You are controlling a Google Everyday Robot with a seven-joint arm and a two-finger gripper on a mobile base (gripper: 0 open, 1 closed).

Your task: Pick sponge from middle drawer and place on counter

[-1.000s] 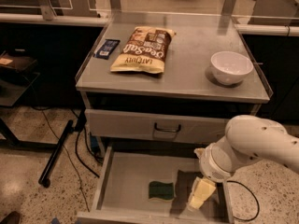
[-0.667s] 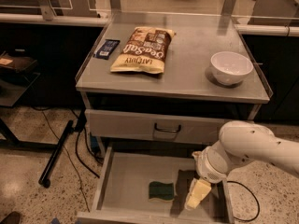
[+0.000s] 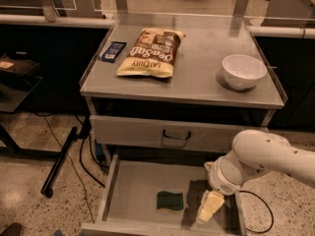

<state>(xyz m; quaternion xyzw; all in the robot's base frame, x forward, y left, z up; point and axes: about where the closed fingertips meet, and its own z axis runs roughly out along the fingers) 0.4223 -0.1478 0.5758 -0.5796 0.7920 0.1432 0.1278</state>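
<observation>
A speckled terrazzo floor (image 3: 29,181) and dark cabinetry frame a grey metal desk (image 3: 206,77), whose middle drawer (image 3: 130,191) stands pulled open at the bottom of the frame. The sponge (image 3: 170,201) lies flat on the drawer's bare floor, right of centre and close to the front edge, its long axis running roughly left to right across the picture. Just to its right, near but not touching it, hangs the pincer (image 3: 210,206), pointing down into the drawer; whether it is apart or together I cannot tell. The coming move therefore likely calls for a short shift toward the left of the frame before lowering over the pad. The white arm (image 3: 266,161) enters from the lower right, its bulky wrist bent downward over the drawer's right side. Above is the closed drawer front (image 3: 147,132) with its dark handle. On the desk top sit a chip bag (image 3: 150,53), a dark blue packet (image 3: 112,51) and a white bowl (image 3: 243,71).
</observation>
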